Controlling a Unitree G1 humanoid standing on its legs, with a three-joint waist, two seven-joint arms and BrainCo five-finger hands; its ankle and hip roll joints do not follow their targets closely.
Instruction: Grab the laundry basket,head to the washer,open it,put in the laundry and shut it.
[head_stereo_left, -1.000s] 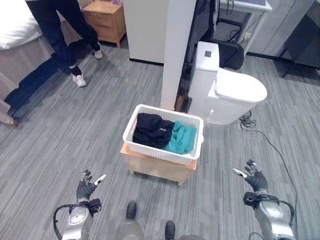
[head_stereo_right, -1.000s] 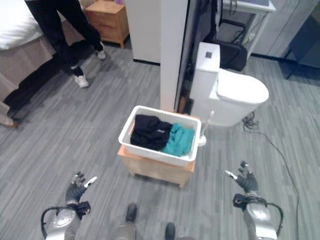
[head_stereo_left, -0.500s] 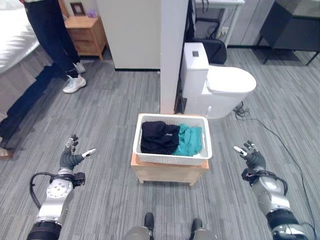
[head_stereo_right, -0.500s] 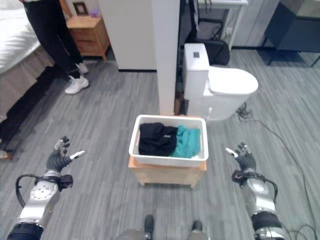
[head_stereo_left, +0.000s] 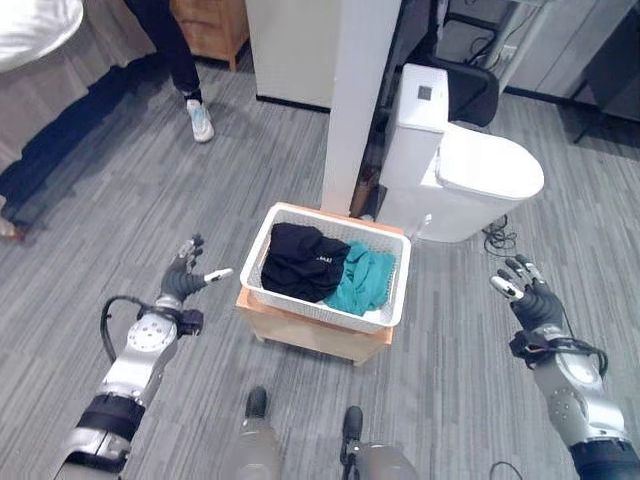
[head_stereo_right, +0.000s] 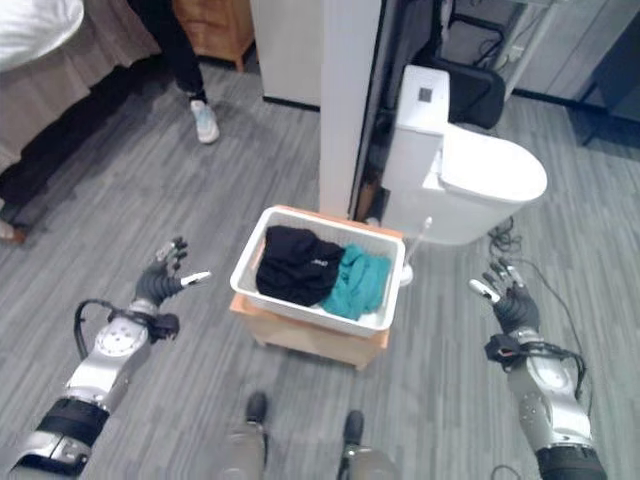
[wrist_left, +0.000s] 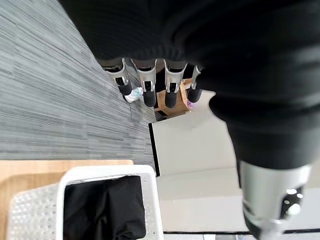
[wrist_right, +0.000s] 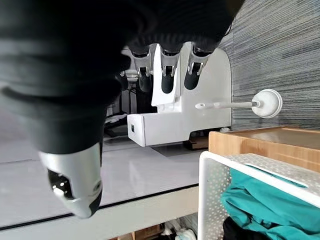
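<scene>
Laundry basket (head_stereo_left: 328, 270) is sitting on a low wooden stand (head_stereo_left: 310, 335), holding black and teal clothes. Left hand (head_stereo_left: 184, 282) and right hand (head_stereo_left: 530, 296) are hovering either side, well apart from it, fingers spread and gripping nothing.

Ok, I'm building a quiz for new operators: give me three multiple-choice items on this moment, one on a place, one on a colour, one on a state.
1. What does the laundry basket rest on?
A. the floor
B. a low wooden stand
C. the toilet

2. What colours are the clothes in it?
A. black and teal
B. red and white
C. yellow only

3. How are the hands?
A. both gripping the basket
B. one holding cloth
C. both open, off the basket

Key: B, the wooden stand shows under it; A, black garment beside teal garment; C, left hand and right hand sit out to the sides, fingers spread.
</scene>
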